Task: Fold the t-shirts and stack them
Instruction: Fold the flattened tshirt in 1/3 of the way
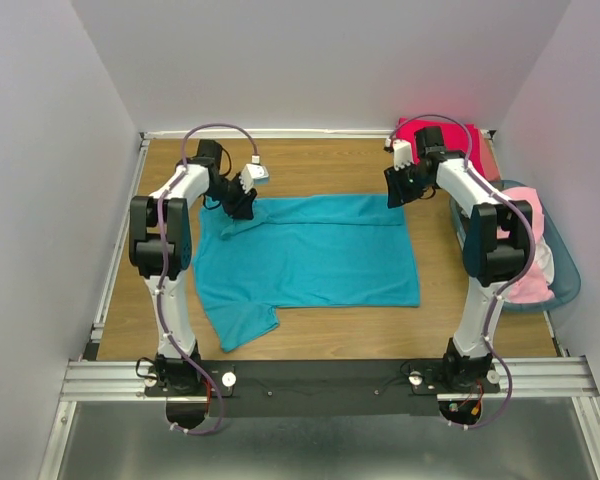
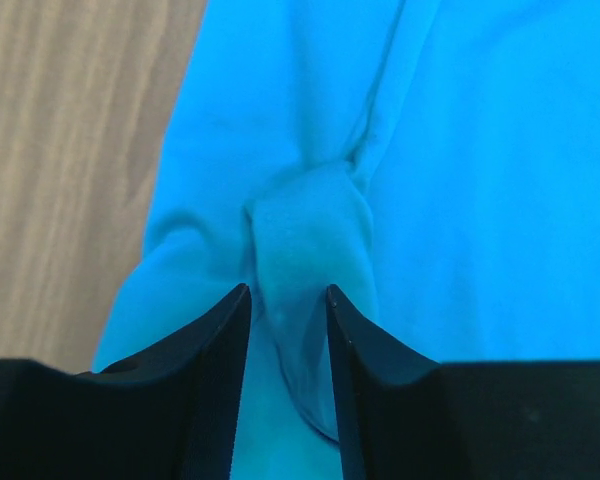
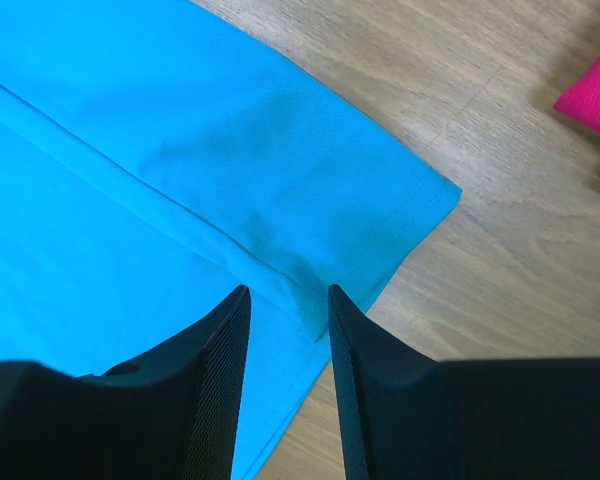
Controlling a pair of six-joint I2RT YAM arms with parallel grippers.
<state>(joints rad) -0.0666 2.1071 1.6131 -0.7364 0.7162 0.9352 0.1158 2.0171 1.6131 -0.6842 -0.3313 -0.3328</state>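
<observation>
A teal t-shirt point(image 1: 310, 255) lies spread on the wooden table point(image 1: 320, 160), its far edge folded over toward the near side and one sleeve sticking out at the near left. My left gripper point(image 1: 242, 208) hovers over the shirt's far left corner. In the left wrist view its jaws point(image 2: 288, 292) stand apart around a bunched ridge of teal cloth point(image 2: 310, 240) without pinching it. My right gripper point(image 1: 397, 195) is over the far right corner, open point(image 3: 288, 292) just above the folded hem point(image 3: 280, 270). A crimson-pink t-shirt point(image 1: 435, 135) lies at the back right.
A blue-tinted plastic basket point(image 1: 572, 280) stands at the right edge with light pink and white cloth point(image 1: 530, 275) in it. White walls close in the table on three sides. Bare wood point(image 3: 500, 300) shows to the right of the teal shirt's corner.
</observation>
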